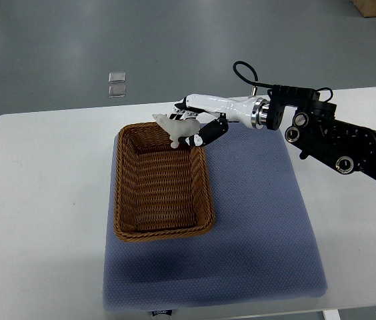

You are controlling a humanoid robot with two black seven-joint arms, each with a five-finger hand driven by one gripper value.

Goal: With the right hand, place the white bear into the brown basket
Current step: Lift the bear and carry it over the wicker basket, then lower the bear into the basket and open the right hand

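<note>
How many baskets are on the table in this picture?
1. The brown basket lies on the blue mat, at its left side. The right hand holds the white bear above its far rim.

The brown basket (pixel 163 183) is open at the top and bare inside, so its whole interior is free from above; only its woven walls stand in the way. The right robot hand (pixel 198 127), holding the white bear (pixel 178 128), hangs over the far rim. The blue mat (pixel 255 213) and the surface (pixel 41 200) around are bare.
</note>
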